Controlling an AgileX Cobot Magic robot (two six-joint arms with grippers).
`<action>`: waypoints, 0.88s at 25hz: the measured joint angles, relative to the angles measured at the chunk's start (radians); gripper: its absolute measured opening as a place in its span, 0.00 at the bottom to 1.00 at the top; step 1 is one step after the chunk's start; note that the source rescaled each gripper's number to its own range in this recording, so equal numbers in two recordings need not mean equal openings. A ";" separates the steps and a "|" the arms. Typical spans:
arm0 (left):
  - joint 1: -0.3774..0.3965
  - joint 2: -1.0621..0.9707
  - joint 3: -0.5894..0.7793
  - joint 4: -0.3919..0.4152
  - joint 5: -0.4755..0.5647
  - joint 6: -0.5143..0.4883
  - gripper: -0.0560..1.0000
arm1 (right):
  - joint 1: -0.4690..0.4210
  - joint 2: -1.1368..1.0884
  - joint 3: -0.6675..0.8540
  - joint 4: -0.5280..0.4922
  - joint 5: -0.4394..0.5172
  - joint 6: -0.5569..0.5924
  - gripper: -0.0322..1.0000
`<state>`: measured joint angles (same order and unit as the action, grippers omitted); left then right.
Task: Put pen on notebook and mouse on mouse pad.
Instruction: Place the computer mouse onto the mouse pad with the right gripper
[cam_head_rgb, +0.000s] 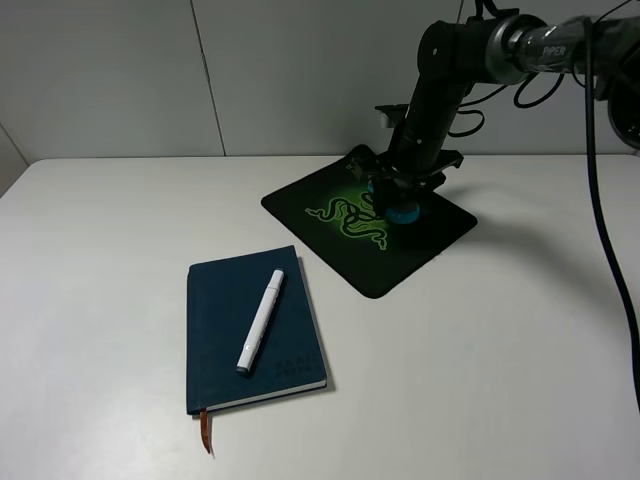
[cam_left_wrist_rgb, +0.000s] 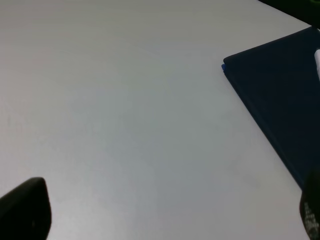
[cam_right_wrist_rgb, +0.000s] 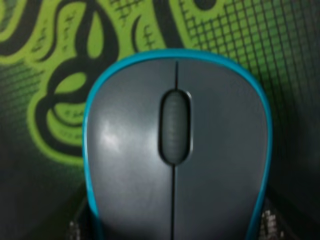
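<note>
The white pen lies diagonally on the closed navy notebook; the left wrist view shows a corner of the notebook and a sliver of the pen. The teal mouse with its grey top is at the right part of the black mouse pad, just right of the green snake logo. My right gripper is shut on the mouse's sides. I cannot tell whether the mouse touches the pad. My left gripper stands open over bare table, beside the notebook.
An orange-brown ribbon hangs from the notebook's near edge. The white table runs to a grey wall at the back. The right arm's cables hang down on the right.
</note>
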<state>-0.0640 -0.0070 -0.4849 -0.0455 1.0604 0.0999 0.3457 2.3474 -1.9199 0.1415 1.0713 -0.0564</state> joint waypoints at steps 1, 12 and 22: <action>0.000 0.000 0.000 0.000 0.000 0.000 1.00 | 0.000 0.004 0.000 -0.002 -0.009 0.000 0.03; 0.000 0.000 0.000 0.000 0.000 0.000 1.00 | 0.000 0.055 0.000 -0.008 -0.041 0.000 0.03; 0.000 0.000 0.000 0.000 0.000 0.000 1.00 | 0.000 0.055 0.000 -0.007 -0.040 0.000 0.39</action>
<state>-0.0640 -0.0070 -0.4849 -0.0455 1.0604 0.0999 0.3457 2.4020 -1.9199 0.1349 1.0316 -0.0564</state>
